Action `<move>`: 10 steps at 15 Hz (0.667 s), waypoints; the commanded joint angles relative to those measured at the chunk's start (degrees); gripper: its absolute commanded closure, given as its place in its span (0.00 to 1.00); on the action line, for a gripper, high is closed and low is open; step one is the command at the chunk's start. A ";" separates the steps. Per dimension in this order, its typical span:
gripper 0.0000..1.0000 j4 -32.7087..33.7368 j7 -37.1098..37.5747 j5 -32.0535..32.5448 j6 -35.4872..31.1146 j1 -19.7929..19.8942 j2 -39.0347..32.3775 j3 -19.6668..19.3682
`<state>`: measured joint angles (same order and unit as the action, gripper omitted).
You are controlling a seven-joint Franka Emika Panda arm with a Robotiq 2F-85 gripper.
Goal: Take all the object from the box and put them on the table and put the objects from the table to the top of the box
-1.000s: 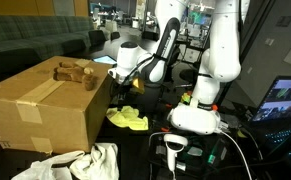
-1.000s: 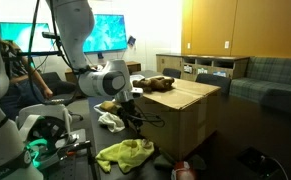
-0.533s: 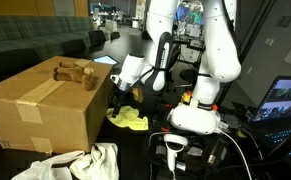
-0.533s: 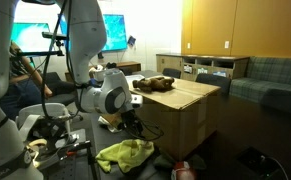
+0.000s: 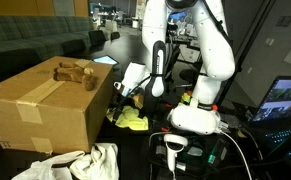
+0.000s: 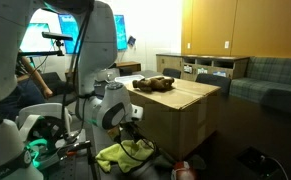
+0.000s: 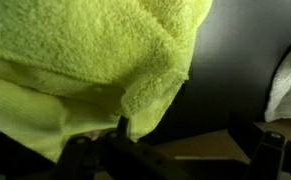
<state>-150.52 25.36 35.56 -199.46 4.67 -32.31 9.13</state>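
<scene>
Yellow cloth (image 5: 129,121) lies on the tabletop (image 5: 140,142) at three o'clock of the box (image 5: 45,112). The end effector (image 5: 116,106) hovers above it, jaws wide, empty. Best to descend centred on the thick fold before pinching.

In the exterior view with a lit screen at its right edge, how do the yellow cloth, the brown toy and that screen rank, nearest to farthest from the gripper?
From the gripper:
1. yellow cloth, just below it.
2. brown toy, on top of the box.
3. lit screen, far off at the right edge.
</scene>
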 commanded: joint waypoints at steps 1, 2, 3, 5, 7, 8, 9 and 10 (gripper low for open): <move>0.00 0.22 2.95 0.00 1.27 4.03 -0.58 2.02; 0.00 0.09 3.32 -1.00 2.06 3.63 -0.03 1.46; 0.00 -1.93 -3.29 -9.22 3.55 5.56 1.66 4.21; 0.00 -2.43 -5.71 -16.43 6.35 4.16 3.76 4.10; 0.00 -2.76 -8.43 -22.72 11.06 1.97 6.48 3.39; 0.00 -2.31 -9.73 -25.45 14.19 0.35 7.52 2.69; 0.00 -1.36 -10.90 -27.68 18.15 -1.22 8.37 2.12; 0.00 -0.79 -11.96 -29.59 21.33 -3.11 9.23 1.05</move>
<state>-151.11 16.35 11.88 -186.14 6.48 -28.14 12.22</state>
